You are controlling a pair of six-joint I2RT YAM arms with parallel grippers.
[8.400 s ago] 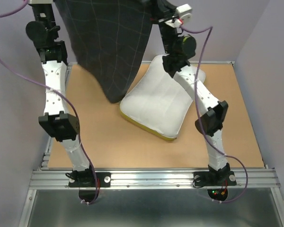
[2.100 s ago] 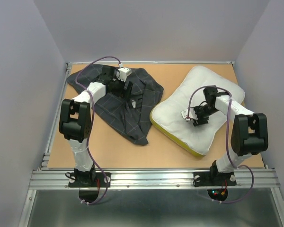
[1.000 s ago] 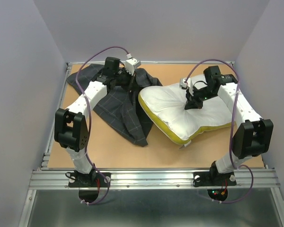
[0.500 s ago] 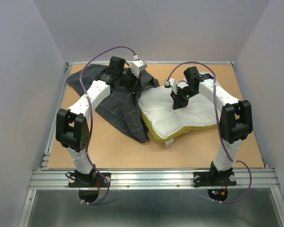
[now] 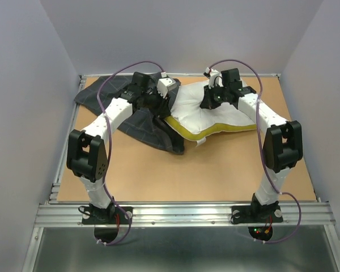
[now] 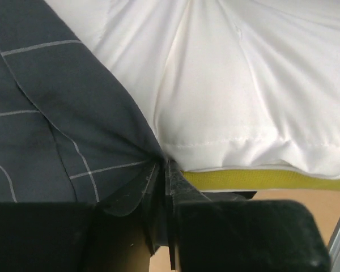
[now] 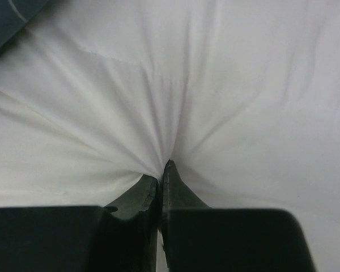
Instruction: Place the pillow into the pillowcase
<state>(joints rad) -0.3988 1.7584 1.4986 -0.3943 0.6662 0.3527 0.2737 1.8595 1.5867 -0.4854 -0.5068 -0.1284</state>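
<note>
The white pillow (image 5: 229,116) with its yellow band (image 6: 260,180) lies at the back middle of the table. Its left end butts against the dark grey gridded pillowcase (image 5: 110,105), which is spread at the back left. My left gripper (image 5: 161,103) sits at the pillowcase's right edge, jaws nearly together with a fold of the dark cloth (image 6: 62,113) bunched at the tips (image 6: 163,165). That cloth edge overlaps the pillow's white face (image 6: 243,85). My right gripper (image 5: 207,102) is shut on a pinch of the pillow's top fabric (image 7: 164,169), which puckers toward the tips.
The tan tabletop (image 5: 215,170) shows in front of both cloths. Grey walls close in the back and sides, and a metal rail (image 5: 181,212) runs along the near edge by the arm bases. Purple cables (image 5: 124,71) arch over both arms.
The right gripper has dragged the pillow left and toward the back, up against the pillowcase. The left gripper has shifted slightly right with the cloth edge.
</note>
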